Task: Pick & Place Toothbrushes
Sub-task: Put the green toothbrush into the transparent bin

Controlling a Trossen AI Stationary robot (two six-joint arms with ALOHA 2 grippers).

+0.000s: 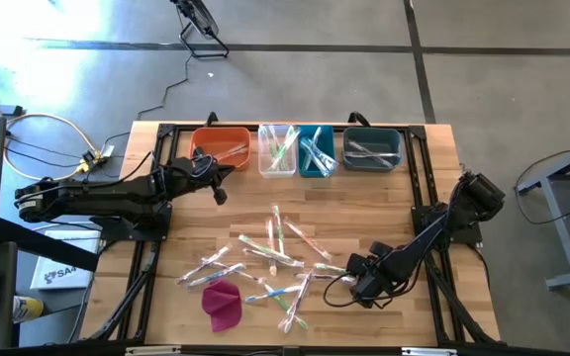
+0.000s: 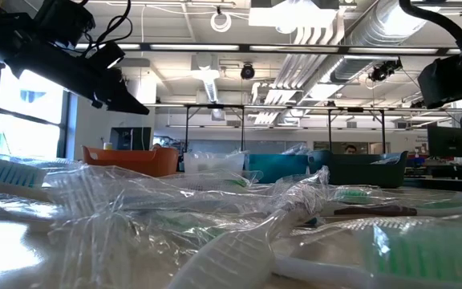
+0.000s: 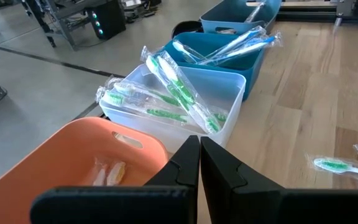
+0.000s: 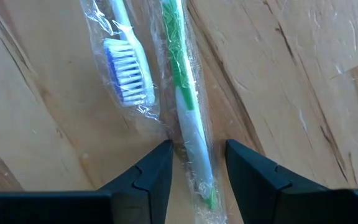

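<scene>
Green-handled toothbrush [image 4: 188, 118] in clear crinkled wrapper

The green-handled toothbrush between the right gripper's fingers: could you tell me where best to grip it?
Probably at mid-handle, from straight above. The green-handled toothbrush lies flat on the table, its handle running between the open right gripper fingers, clear of the blue-bristled toothbrush alongside.

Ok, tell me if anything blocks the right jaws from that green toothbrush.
Nothing visible does. The right gripper is open with a jaw on either side of the green toothbrush, which lies on the table. A blue-bristled toothbrush lies alongside, outside the jaws.
</scene>
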